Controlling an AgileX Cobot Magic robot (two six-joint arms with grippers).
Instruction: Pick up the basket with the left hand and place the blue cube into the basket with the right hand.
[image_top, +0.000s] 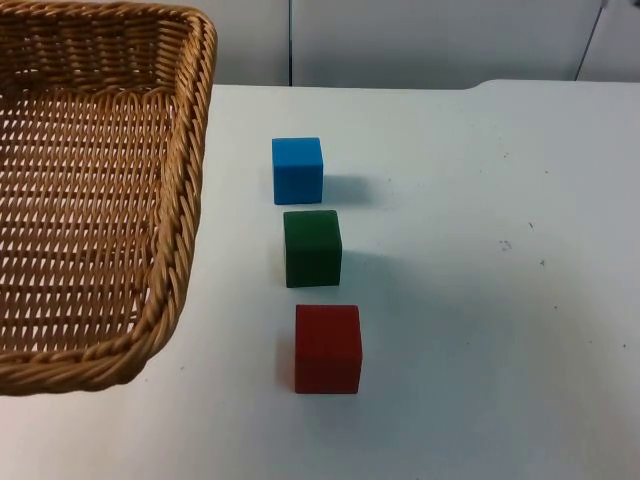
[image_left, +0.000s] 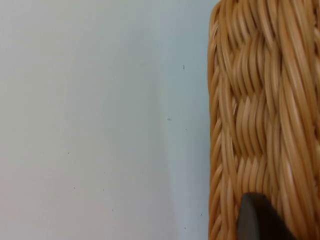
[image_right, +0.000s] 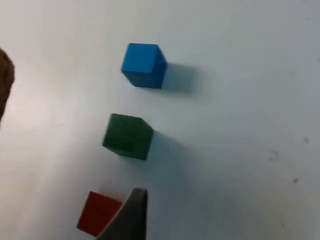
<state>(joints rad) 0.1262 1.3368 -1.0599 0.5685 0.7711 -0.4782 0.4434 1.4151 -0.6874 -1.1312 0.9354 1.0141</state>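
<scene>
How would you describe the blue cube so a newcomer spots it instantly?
Start at the wicker basket held above the white table. Beside it, three cubes form a line; the blue cube is nearest the grey wall, beyond the green cube and red cube.

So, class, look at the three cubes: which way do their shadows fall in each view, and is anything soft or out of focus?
Top view: the blue cube, green cube and red cube cast faint shadows to the picture's right. Right wrist view: shadows trail the same way from the blue cube and green cube, and the near black fingertip is soft. Left wrist view: the basket weave looks slightly blurred.
</scene>
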